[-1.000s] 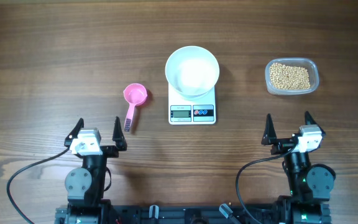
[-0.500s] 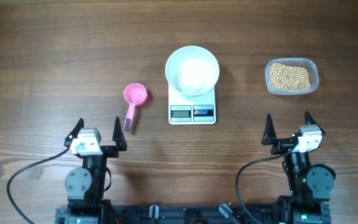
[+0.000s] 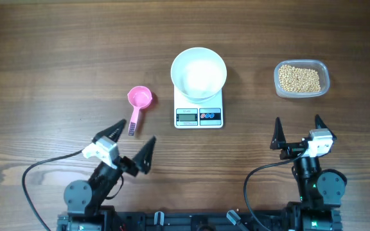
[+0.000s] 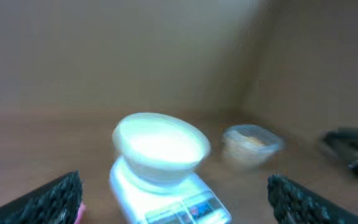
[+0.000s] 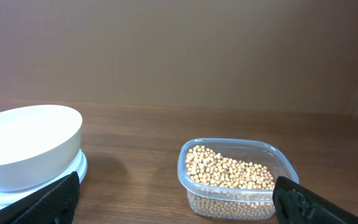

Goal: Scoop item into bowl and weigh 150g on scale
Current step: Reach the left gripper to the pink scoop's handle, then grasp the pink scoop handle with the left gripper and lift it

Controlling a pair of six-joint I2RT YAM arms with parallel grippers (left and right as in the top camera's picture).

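The empty white bowl (image 3: pixel 198 73) stands on the white scale (image 3: pixel 198 114) at the table's middle; both also show blurred in the left wrist view, the bowl (image 4: pixel 160 149) atop the scale (image 4: pixel 166 199). Tan beans (image 3: pixel 300 79) fill a clear plastic container (image 3: pixel 324 78) at the right, with the beans (image 5: pixel 229 171) close in the right wrist view. My left gripper (image 3: pixel 132 144) is open and empty, turned toward the scale, just below the pink scoop (image 3: pixel 139 101). My right gripper (image 3: pixel 297 130) is open and empty, below the container.
The pink scoop lies left of the scale, its handle pointing toward the front edge. Black cables trail from both arm bases along the front edge. A wall rises beyond the table's far edge in the wrist views.
The left arm has swung right and turned toward the scale, its gripper still open. The right arm, bowl, scoop and container have not moved.
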